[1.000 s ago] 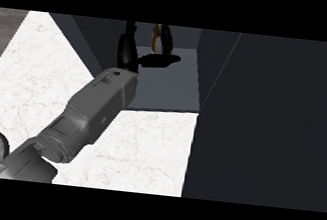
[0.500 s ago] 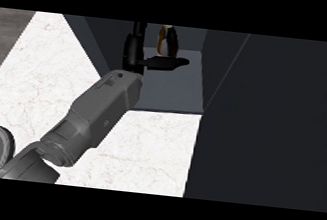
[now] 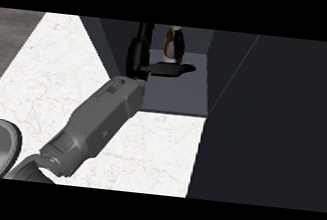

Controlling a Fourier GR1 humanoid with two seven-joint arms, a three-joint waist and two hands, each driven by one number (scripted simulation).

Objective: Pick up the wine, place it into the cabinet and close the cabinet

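Fingers [image 3: 139, 41] of the left hand [image 3: 150, 65] point straight into the cabinet [image 3: 175, 95], released, thumb jutting sideways just beside the wine [image 3: 173, 43]. Wine stands upright at the cabinet's back edge, beyond the marble table [image 3: 59, 71].

White marble-look counter [image 3: 59, 71], smooth, faintly veined in brownish lines. Dull grey, slightly rough-looking floor [image 3: 6, 45] beside it. Dark, matt cabinet [image 3: 283, 124] panels, plain and unpatterned, with a smooth grey-blue shelf [image 3: 175, 95] inside. Matt grey, plastic-like forearm [image 3: 98, 120] casing. Black, faintly glossy left hand [image 3: 153, 63]. Wine [image 3: 173, 45] bottle smooth and glassy, tan and dark with a pale highlight.
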